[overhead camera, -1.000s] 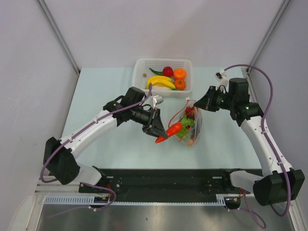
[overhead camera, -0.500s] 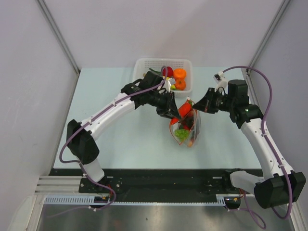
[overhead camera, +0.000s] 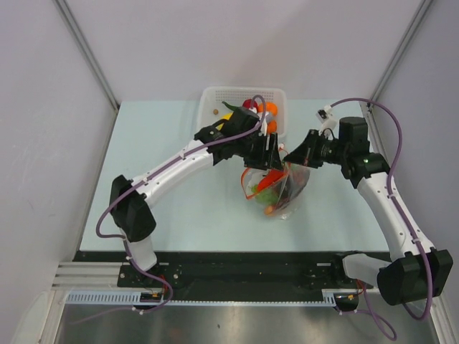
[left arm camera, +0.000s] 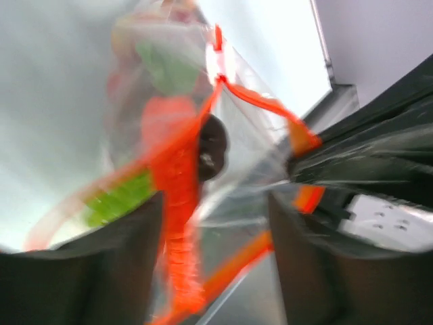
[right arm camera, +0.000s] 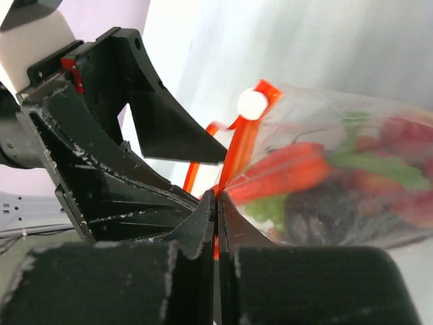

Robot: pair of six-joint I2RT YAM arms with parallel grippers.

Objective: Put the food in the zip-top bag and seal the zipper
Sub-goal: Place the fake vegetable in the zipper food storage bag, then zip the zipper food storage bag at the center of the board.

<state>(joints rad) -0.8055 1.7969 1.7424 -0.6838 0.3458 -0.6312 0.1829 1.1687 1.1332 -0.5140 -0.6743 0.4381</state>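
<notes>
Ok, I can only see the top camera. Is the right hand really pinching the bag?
Observer: Yes. On the right wrist camera, the right gripper is shut on the zipper strip.
Kid: Is the carrot inside?
Observer: Yes. That same camera shows the carrot behind the clear wall of the zip-top bag.
Kid: And the left hand?
Observer: The left wrist camera is blurry, but the left gripper looks wide open at the bag's mouth.
</notes>
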